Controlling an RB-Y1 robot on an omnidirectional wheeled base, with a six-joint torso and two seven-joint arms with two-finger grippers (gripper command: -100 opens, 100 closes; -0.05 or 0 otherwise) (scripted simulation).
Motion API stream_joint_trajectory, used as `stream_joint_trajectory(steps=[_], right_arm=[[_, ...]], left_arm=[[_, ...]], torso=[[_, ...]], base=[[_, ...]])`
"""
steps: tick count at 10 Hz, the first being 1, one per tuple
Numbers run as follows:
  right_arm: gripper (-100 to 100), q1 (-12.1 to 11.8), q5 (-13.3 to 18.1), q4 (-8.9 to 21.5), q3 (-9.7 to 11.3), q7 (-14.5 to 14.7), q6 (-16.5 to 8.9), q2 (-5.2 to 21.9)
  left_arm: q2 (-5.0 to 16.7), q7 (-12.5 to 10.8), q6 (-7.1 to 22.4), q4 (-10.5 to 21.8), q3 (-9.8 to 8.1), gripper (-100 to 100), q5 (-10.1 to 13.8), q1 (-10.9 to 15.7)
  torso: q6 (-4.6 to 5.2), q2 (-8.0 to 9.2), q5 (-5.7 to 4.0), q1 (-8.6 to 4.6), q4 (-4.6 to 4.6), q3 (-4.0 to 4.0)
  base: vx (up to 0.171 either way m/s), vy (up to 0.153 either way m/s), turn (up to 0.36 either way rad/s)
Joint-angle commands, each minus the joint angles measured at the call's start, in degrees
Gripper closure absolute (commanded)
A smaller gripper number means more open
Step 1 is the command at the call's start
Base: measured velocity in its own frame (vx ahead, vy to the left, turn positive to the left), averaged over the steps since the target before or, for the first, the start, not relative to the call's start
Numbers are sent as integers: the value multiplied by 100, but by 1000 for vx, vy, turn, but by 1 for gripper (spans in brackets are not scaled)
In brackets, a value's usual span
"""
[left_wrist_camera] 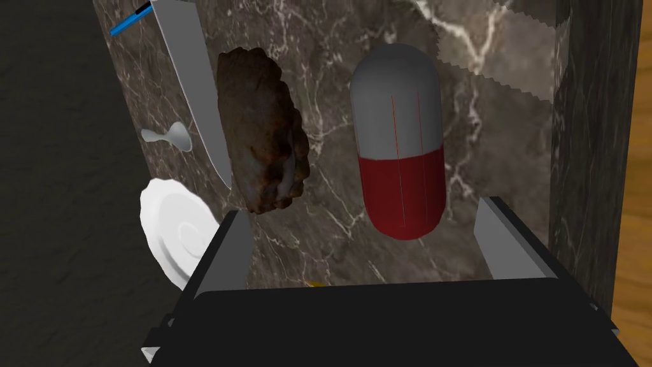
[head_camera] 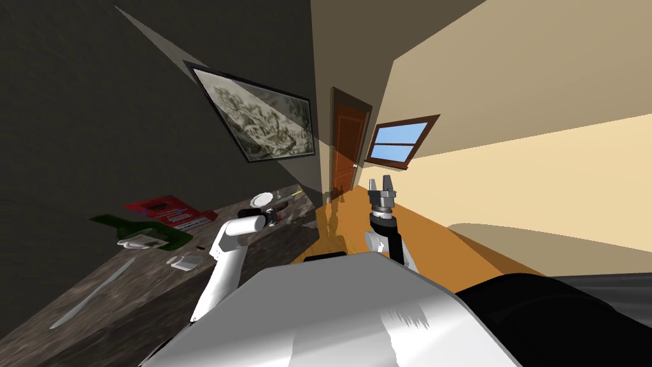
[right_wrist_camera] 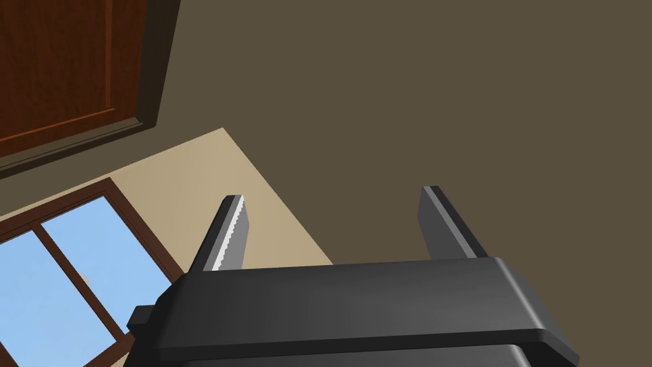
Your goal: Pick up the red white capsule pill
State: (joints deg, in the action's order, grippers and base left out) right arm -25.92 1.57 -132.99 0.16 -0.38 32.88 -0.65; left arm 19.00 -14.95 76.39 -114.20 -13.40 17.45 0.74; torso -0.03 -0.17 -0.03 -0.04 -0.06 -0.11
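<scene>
The capsule pill (left_wrist_camera: 398,140), half pale grey and half dark red, lies on the dark marble counter (left_wrist_camera: 331,216). My left gripper (left_wrist_camera: 369,245) hangs over it, open; the pill's red end sits just past the fingertips, closer to one finger (left_wrist_camera: 503,245) than the other. Nothing is held between the fingers. In the head view the left gripper (head_camera: 275,216) reaches over the counter's far end. My right gripper (head_camera: 382,186) is raised over the floor, away from the counter, and stands open (right_wrist_camera: 337,226).
Beside the pill lie a brown lumpy chunk (left_wrist_camera: 264,127), a knife blade (left_wrist_camera: 194,89), a small spoon (left_wrist_camera: 169,136) and a white plate (left_wrist_camera: 175,232). The counter's edge drops to wooden floor (left_wrist_camera: 633,191). A red booklet (head_camera: 167,211) and green bottle (head_camera: 137,230) lie further along.
</scene>
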Motion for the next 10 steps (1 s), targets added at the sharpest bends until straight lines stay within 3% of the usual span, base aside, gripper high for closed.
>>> stream_joint_trajectory(steps=[1,10], right_arm=[[0,0,0,0,0,0,0,0],[0,-1,0,0,0,0,0,0]], left_arm=[[55,56,286,36,-52,-100,31,27],[283,353,1575,272,-252,-100,158,115]], torso=[[0,0,0,0,0,0],[-1,-16,-1,-4,-3,-9]], base=[[58,-42,22],[84,-41,25]])
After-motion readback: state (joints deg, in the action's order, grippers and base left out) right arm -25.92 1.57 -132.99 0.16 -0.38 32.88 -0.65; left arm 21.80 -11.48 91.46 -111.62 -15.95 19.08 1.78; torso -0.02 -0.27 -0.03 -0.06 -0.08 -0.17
